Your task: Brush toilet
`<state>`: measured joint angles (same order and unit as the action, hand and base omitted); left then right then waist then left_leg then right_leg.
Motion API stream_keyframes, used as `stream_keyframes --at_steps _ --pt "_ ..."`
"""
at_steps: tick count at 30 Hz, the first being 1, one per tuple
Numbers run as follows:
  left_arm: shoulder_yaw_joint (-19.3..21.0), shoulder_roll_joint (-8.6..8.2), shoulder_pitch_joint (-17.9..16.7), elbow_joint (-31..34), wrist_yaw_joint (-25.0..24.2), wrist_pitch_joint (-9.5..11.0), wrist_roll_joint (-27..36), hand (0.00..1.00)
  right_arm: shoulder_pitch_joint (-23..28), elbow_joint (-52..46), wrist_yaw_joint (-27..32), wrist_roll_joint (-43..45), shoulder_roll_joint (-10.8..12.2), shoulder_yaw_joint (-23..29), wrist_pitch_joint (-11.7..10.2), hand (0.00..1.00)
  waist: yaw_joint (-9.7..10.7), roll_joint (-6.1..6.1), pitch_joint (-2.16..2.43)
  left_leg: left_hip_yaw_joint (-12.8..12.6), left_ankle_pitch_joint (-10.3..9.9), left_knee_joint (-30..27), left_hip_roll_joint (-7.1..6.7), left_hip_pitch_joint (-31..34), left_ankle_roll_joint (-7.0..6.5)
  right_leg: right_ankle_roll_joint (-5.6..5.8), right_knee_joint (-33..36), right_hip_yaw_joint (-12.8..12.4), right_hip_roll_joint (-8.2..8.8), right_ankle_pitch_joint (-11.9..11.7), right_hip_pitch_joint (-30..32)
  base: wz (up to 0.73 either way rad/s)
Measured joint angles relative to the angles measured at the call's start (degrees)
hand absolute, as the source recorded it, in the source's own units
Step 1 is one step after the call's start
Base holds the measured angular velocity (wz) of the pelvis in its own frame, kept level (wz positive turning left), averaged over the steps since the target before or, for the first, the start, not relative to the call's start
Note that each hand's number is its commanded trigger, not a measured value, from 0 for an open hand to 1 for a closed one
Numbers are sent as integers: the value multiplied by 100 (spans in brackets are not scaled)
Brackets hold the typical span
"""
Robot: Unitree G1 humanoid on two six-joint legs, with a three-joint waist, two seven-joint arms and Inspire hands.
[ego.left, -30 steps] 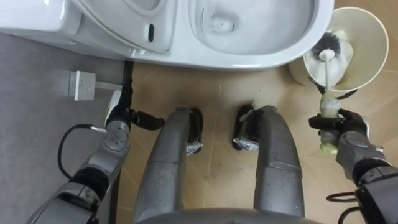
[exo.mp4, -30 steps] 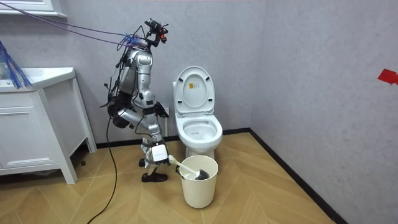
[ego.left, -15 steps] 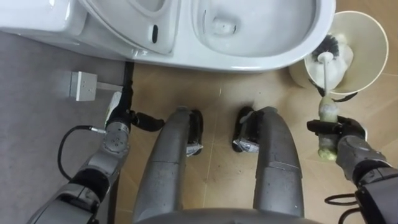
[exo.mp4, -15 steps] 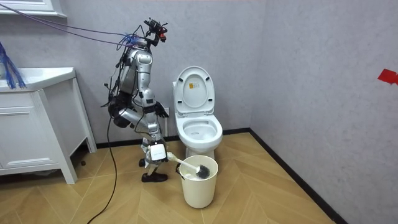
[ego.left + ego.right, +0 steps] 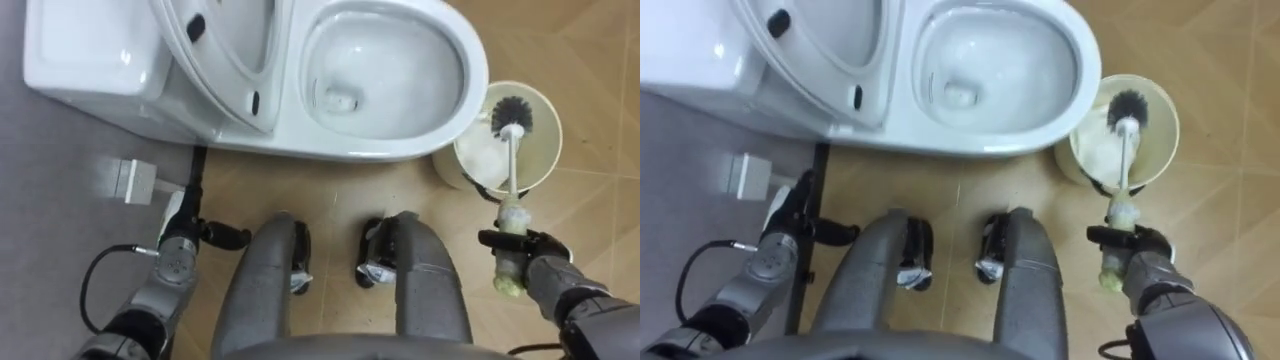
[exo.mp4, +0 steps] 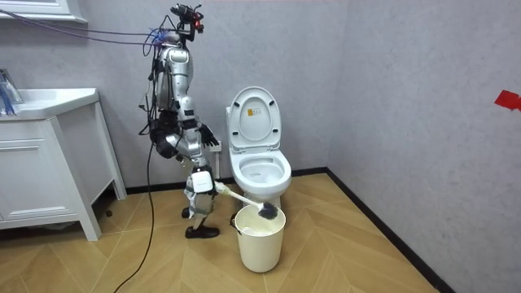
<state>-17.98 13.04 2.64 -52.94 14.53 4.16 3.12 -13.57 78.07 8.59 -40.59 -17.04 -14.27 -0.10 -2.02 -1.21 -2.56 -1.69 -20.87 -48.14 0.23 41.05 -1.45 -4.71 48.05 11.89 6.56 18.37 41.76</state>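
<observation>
We are standing at the toilet, with the cream pail just beside its right front. Our right robot hand is clamping round the thick handle of the brush, whose bristle head is sitting at the pail's mouth. Our left robot hand is hanging near left, fingers relaxed. We are judging the brush light and stiff, best held by that handle.

Cut off by the left eye view's top edge: far side of the toilet cistern and the raised lid. Hidden inside the right hand: middle of the toilet brush grip. Too blurred to name: small white box beside the cistern. Too small to judge in the room view: contents of the bucket.
</observation>
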Motion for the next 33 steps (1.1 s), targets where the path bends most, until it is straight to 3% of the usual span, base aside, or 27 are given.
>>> stream_keyframes --at_steps 3,7,12,17,22,25,27,28,33 --pt "163 6 -239 -53 0 0 8 0 128 0 -4 -100 69 143 -10 100 -2 -10 41 1 129 516 -12 -523 -15 56 -504 1 -66 -126 -506 -1" --pt "422 50 -649 -94 7 11 -15 0 432 -10 -6 -178 97 378 -48 100 25 48 151 32 319 1333 -98 -1340 -28 136 -1158 66 -67 -203 -1283 9" --pt "923 91 -1087 4 73 11 -229 0 807 -64 -6 -108 165 638 -60 100 43 164 210 56 469 2137 -85 -2240 5 210 -1962 133 -204 -303 -2227 8" --pt "1258 45 -1353 178 133 20 -618 0 1350 -341 -8 337 236 673 -164 100 11 204 224 95 491 2543 -4 -3012 14 269 -2640 393 -290 -349 -3166 19" --pt "1385 -46 -1599 391 185 135 -675 0 1611 -499 -139 691 399 676 -255 100 47 259 209 186 511 2931 -13 -3585 23 321 -2964 454 -339 -351 -3743 7" --pt "1533 -181 -1879 794 318 302 -986 0 1637 -520 -227 1086 524 679 -371 100 23 325 178 183 512 3011 -11 -3791 24 323 -3061 470 -392 -350 -3964 2" --pt "1605 -226 -2021 1078 402 372 -1144 0 1660 -530 -231 1330 556 683 -427 100 13 346 187 181 511 3070 -10 -3879 25 324 -3105 531 -410 -351 -4079 12" --pt "1709 -230 -2114 1388 454 383 -1363 0 1685 -554 -229 1468 571 729 -431 100 -1 378 215 201 511 3061 -5 -3904 25 324 -3182 545 -415 -351 -4143 15" --pt "2114 -274 -2529 2428 798 239 -2542 0 1773 -673 -208 1653 534 928 -431 100 -45 394 213 374 511 3066 -17 -4062 26 331 -3334 601 -411 -355 -4434 25"
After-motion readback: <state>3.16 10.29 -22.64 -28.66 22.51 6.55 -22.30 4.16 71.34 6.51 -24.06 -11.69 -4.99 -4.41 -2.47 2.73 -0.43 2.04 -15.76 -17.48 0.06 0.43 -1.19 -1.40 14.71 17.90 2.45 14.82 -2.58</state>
